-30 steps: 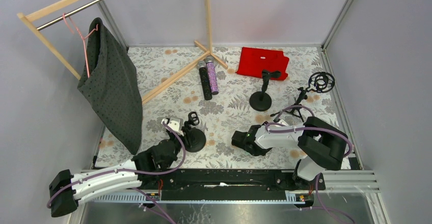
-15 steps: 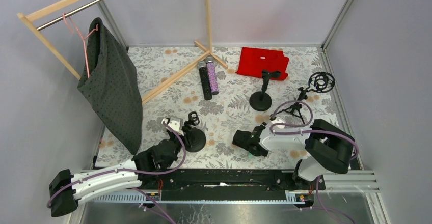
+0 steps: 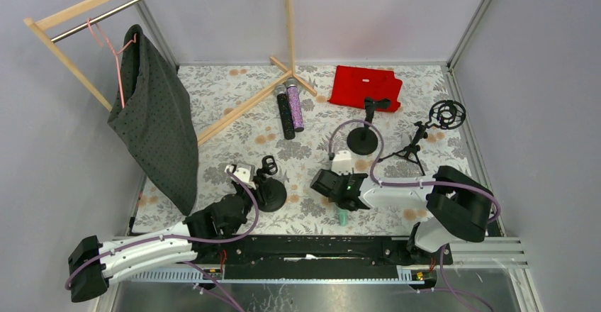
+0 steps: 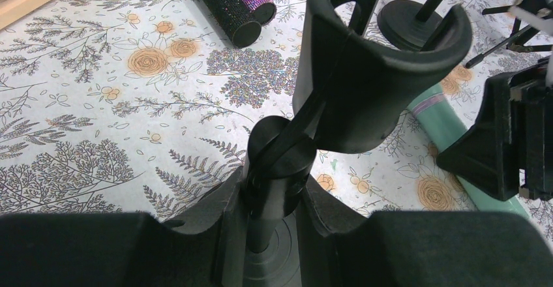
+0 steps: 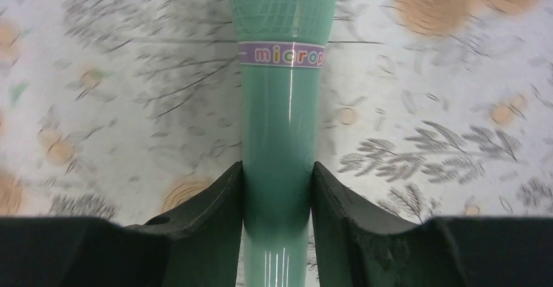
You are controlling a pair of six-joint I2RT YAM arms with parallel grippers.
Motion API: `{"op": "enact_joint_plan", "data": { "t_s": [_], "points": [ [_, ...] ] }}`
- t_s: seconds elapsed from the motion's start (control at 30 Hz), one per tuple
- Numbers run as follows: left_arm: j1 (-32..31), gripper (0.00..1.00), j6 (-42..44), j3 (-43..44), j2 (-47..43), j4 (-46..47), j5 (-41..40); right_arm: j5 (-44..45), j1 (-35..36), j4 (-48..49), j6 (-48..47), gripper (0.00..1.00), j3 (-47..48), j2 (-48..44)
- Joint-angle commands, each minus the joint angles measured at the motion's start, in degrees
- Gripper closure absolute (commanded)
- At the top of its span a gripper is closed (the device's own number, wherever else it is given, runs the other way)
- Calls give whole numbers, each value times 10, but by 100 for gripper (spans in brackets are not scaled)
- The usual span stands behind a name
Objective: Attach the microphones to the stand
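Observation:
A black desk stand (image 3: 271, 194) with a round base stands near the front left, its clip (image 4: 381, 65) up and empty. My left gripper (image 4: 274, 192) is shut on the stand's post (image 4: 279, 169). A little to the right, my right gripper (image 5: 277, 176) is shut on the shaft of the mint-green microphone (image 5: 279, 104). In the top view that right gripper (image 3: 337, 196) hides most of the mint-green microphone (image 3: 341, 218), and only one end shows. The black microphone (image 3: 285, 115) and the purple microphone (image 3: 295, 110) lie side by side farther back.
A second round-base stand (image 3: 363, 139) and a tripod stand with a ring mount (image 3: 446, 113) are at the back right, by a red cloth (image 3: 365, 87). A wooden clothes rack (image 3: 234, 110) with a dark garment (image 3: 156, 124) fills the left.
My right arm has swung left toward the held stand and its jaws have closed on the mint-green microphone, whose end now shows. The left arm has not moved.

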Motion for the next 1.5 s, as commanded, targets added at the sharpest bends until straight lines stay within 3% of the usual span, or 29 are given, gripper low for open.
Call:
{"op": "enact_joint_plan", "data": {
  "t_s": [0.0,0.2,0.33,0.5,1.03,1.47],
  "points": [
    [0,100,-6,23,1,29,11,-121,6,80,-242,57,32,13],
    [0,100,-5,23,1,30,11,-160,5,0,-322,51,112,94],
    [0,100,-5,23,1,30,12,-203,-4,13,-322,34,112,104],
    [0,100,-5,22,1,30,12,-244,-25,24,-320,27,110,107],
    [0,100,-5,24,5,30,10,-296,-82,26,-363,27,216,206],
    [0,100,-5,23,2,29,10,-304,-101,20,-350,33,160,169]
  ]
}}
